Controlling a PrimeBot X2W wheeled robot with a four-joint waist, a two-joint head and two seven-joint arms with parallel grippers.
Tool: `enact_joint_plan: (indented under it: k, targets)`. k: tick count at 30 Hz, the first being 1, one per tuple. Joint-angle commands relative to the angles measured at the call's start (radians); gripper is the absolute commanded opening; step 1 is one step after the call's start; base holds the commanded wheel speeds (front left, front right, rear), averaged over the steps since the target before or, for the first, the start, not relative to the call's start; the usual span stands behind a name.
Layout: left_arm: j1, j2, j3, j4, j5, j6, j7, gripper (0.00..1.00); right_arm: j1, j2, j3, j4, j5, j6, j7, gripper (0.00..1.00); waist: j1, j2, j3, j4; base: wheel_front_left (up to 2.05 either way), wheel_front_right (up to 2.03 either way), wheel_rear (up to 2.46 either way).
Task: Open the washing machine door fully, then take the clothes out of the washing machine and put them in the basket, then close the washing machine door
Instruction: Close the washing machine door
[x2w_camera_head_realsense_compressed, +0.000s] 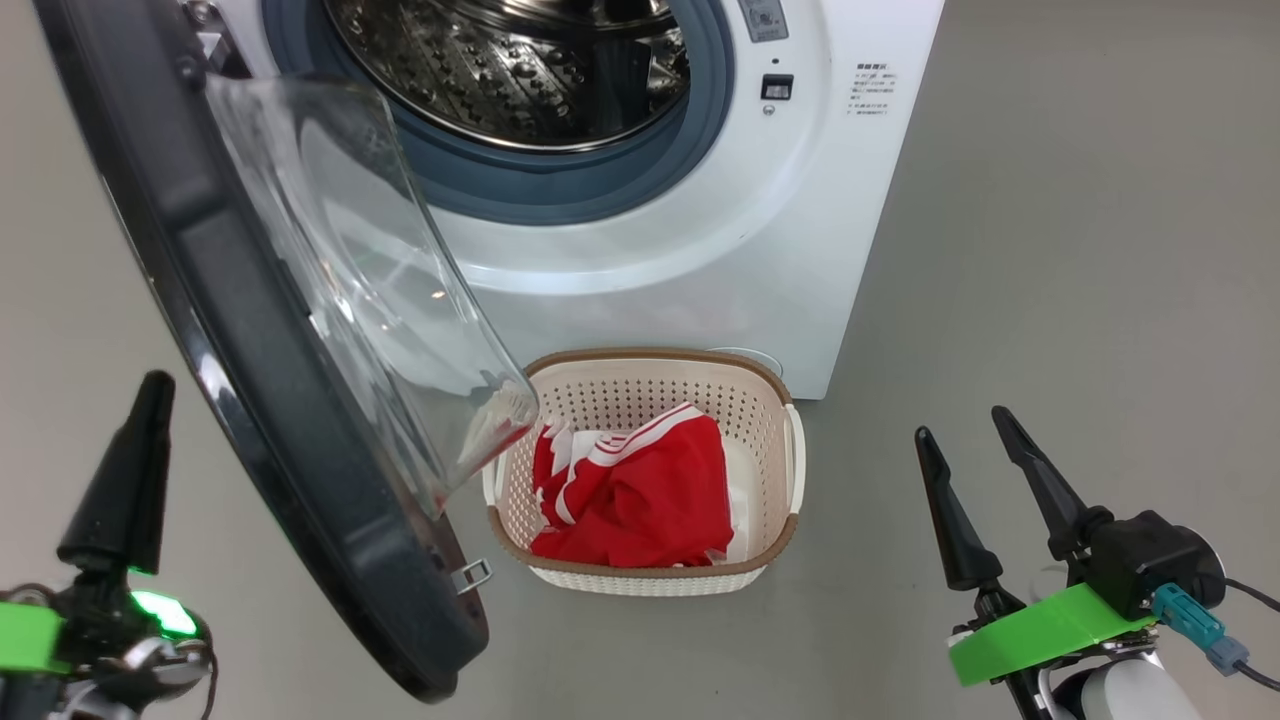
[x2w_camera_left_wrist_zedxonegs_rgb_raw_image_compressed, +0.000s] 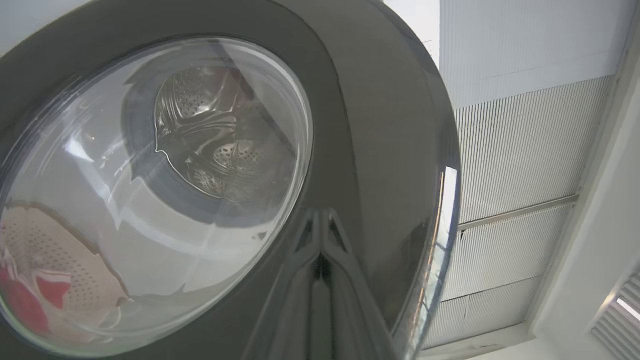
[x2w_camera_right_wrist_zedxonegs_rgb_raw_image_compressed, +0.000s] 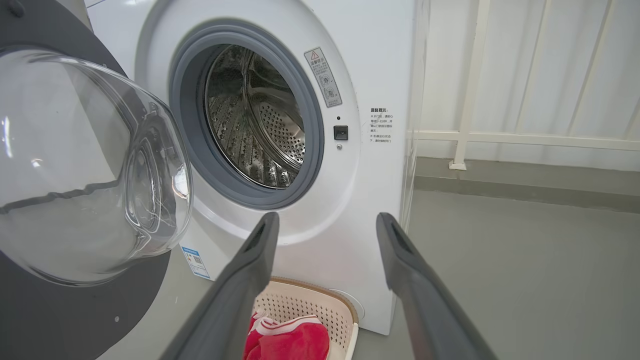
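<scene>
The washing machine (x2w_camera_head_realsense_compressed: 800, 200) (x2w_camera_right_wrist_zedxonegs_rgb_raw_image_compressed: 380, 60) stands with its door (x2w_camera_head_realsense_compressed: 250, 400) (x2w_camera_right_wrist_zedxonegs_rgb_raw_image_compressed: 75, 165) swung out to the left, the glass bowl facing the drum (x2w_camera_head_realsense_compressed: 520, 70), which shows bare steel. In front of it on the floor sits the basket (x2w_camera_head_realsense_compressed: 650, 358) (x2w_camera_right_wrist_zedxonegs_rgb_raw_image_compressed: 310, 300), with the red clothes (x2w_camera_head_realsense_compressed: 640, 490) (x2w_camera_right_wrist_zedxonegs_rgb_raw_image_compressed: 295, 342) lying inside. My left gripper (x2w_camera_head_realsense_compressed: 155, 385) is shut, with nothing in it, on the outer side of the door. In the left wrist view the left gripper (x2w_camera_left_wrist_zedxonegs_rgb_raw_image_compressed: 320, 215) points at the door's black ring (x2w_camera_left_wrist_zedxonegs_rgb_raw_image_compressed: 380, 125); contact cannot be told. My right gripper (x2w_camera_head_realsense_compressed: 958, 422) (x2w_camera_right_wrist_zedxonegs_rgb_raw_image_compressed: 325, 222) hangs open, holding nothing, right of the basket.
Grey floor (x2w_camera_head_realsense_compressed: 1080, 300) stretches to the right of the machine. A white railing (x2w_camera_right_wrist_zedxonegs_rgb_raw_image_compressed: 500, 136) and a slatted wall stand behind, to the machine's right. The door's lower edge with its latch (x2w_camera_head_realsense_compressed: 472, 575) hangs close to the basket's left side.
</scene>
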Motion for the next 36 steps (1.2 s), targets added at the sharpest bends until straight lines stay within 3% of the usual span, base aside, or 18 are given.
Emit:
enact_joint_plan:
  k: [1,10,36]
  targets:
    - [-0.042,0.032,0.047,-0.042,-0.048,0.033,0.043,0.00,-0.025,-0.001,0.027,-0.026,-0.001,0.003,-0.007,1.00,0.0000,0.0000,0.004,-0.001,0.00,0.00,0.00]
    - [-0.056,0.088,0.043,-0.090,-0.110,0.104,0.144,0.00,-0.032,-0.001,0.038,-0.019,-0.002,0.003,-0.007,1.00,0.0000,0.0000,0.007,-0.012,0.00,0.00,0.00]
    - [-0.094,0.032,-0.058,-0.099,-0.048,0.080,0.100,0.00,-0.045,-0.001,0.042,-0.024,0.006,0.003,-0.007,1.00,0.0000,0.0000,0.041,-0.135,0.00,0.00,0.00]
